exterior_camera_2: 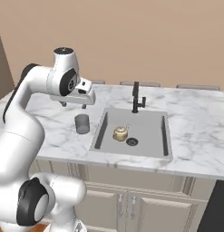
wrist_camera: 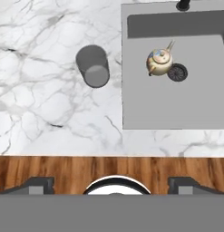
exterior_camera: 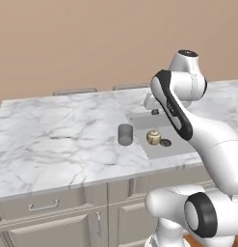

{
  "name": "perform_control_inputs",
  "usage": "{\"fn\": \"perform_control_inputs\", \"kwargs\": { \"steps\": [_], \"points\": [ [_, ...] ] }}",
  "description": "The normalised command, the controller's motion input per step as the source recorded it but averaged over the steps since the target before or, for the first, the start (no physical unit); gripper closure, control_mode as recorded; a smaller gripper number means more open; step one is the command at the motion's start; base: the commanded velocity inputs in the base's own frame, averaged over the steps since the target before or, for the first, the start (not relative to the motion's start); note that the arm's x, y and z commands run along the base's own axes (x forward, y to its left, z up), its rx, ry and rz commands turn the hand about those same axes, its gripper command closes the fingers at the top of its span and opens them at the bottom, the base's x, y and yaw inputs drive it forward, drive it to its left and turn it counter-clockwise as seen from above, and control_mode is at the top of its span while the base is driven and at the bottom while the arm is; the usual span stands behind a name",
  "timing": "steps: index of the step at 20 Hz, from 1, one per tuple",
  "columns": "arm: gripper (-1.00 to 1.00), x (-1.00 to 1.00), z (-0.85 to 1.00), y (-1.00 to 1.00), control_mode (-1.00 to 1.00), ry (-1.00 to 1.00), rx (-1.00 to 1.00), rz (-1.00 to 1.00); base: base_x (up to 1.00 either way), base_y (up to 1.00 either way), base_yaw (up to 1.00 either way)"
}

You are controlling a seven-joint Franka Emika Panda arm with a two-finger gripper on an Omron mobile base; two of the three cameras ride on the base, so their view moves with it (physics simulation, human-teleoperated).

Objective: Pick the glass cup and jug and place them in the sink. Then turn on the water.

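**Ana:** Right, starting at the left: the glass cup (wrist_camera: 92, 66) stands upright on the marble tabletop (wrist_camera: 41, 99), below the jaws (exterior_camera_2: 73, 104) and a touch away from the sink (wrist_camera: 172, 104), well apart from them.

**Ben:** And those jaws are spread wide, nothing between them. Risk from here?

**Ana:** My guess is the descent. Come down off-centre and one fingertip clips the rim, tipping the tumbler or skating it across that smooth marble. It sits just beside the basin edge, so a nudge could roll it in on its side.

**Ben:** Moving right, then, what's in the basin?

**Ana:** A small golden teapot (wrist_camera: 159, 62) sits upright, just beside the round black drain (wrist_camera: 177, 72). That's the jug, already in the sink.

**Ben:** The cup itself?

**Ana:** Looks empty. Further right and back, the black tap (exterior_camera_2: 137, 98) is at the rim, no stream falling. Setting the cup down could knock that teapot.
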Motion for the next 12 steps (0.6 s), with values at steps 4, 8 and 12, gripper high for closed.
{"fn": "perform_control_inputs", "kwargs": {
  "steps": [4,8,12],
  "points": [
    [-1.0,0.0,0.0,0.0,1.0,0.0,0.0,0.0,0.03,-0.51,0.0],
    [-1.0,0.0,0.0,0.0,1.0,0.0,0.0,0.0,0.17,-0.52,0.0],
    [-1.0,0.0,0.0,0.0,1.0,0.0,0.0,0.0,0.25,-0.52,0.0]
  ]
}}
